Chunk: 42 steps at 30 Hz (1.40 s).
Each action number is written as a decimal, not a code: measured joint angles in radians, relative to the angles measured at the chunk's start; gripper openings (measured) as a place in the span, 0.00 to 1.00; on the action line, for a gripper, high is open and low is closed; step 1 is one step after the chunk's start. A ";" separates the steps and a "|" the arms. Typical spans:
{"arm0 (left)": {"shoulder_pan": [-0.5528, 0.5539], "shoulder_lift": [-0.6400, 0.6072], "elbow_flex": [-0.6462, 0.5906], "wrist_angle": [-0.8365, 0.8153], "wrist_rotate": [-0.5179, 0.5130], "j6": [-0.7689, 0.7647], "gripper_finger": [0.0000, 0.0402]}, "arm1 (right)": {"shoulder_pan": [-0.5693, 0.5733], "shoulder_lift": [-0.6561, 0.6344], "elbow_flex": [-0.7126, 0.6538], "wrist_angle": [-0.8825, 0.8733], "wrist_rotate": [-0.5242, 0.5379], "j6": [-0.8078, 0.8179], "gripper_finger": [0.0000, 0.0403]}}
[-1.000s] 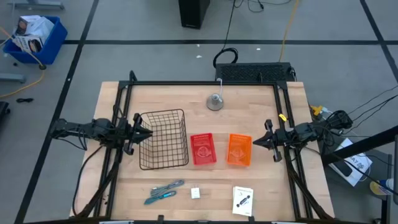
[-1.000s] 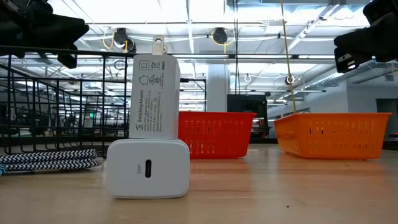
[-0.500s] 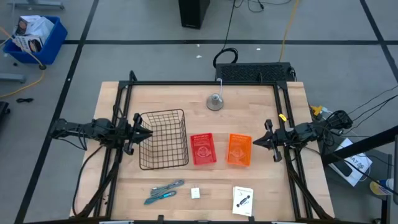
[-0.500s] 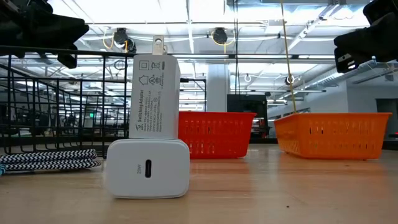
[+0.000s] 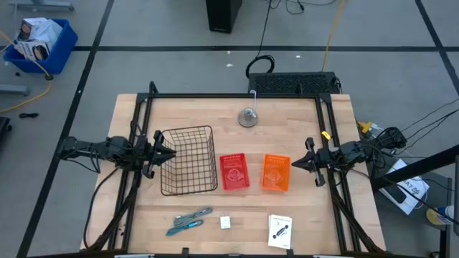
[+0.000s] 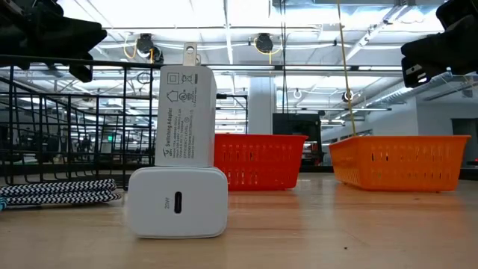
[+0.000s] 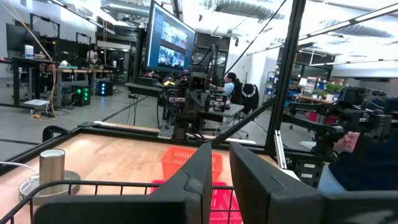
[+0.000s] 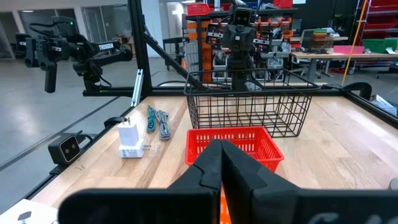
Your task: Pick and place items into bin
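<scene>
No item has yet been picked up, and the task is judged to be at its very start. Three bins are set in a row across the middle of the wooden table (image 5: 301, 208): a black wire basket (image 5: 188, 160) nearest the left arm, a red bin (image 5: 234, 171) beside it and an orange bin (image 5: 276, 172) nearest the right arm. All three appear empty.

The left gripper (image 5: 166, 153) is parked at the wire basket's outer side, its fingers held only slightly apart on nothing. The right gripper (image 5: 301, 164) is parked just beyond the orange bin, fingers pressed together and empty.

The items are laid out in a row near the table's front edge, well apart from both grippers. The flat white packet (image 5: 280, 231) with black marks lies toward the right arm's side. Two bundled cables, one teal and one grey, lie in front of the wire basket. Between them stand two white wall chargers, one stacked on the other.

The next move is judged to call for one arm to swing toward the front edge, spread its fingers and descend over one item.

Which bin is meant cannot be told. The packet's contents are too small to make out, possibly a small dark part. In the low view the packet is not seen, and the cables are cut off at the edge.
</scene>
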 joint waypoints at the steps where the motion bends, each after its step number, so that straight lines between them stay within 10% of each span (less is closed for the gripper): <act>1: 0.000 0.000 0.000 0.000 0.000 0.000 0.16 | 0.000 0.000 0.000 0.000 0.000 0.000 0.00; 7: 0.000 0.000 0.000 0.000 0.000 0.000 0.16 | 0.000 0.000 0.000 0.012 0.000 0.009 0.00; 13: 0.000 0.000 0.000 0.000 0.000 0.000 0.16 | 0.001 0.000 0.000 0.008 -0.078 0.438 0.00; 19: 0.000 0.000 0.000 0.004 -0.033 0.003 0.16 | 0.001 0.005 -0.006 0.037 -0.053 0.527 0.00; 31: 0.000 0.000 0.000 0.036 -0.075 0.013 0.16 | 0.001 0.024 -0.109 0.233 0.002 0.567 0.00; 42: 0.000 0.000 0.000 0.116 -0.080 -0.102 0.16 | 0.001 0.102 -0.110 0.517 -0.054 0.255 0.00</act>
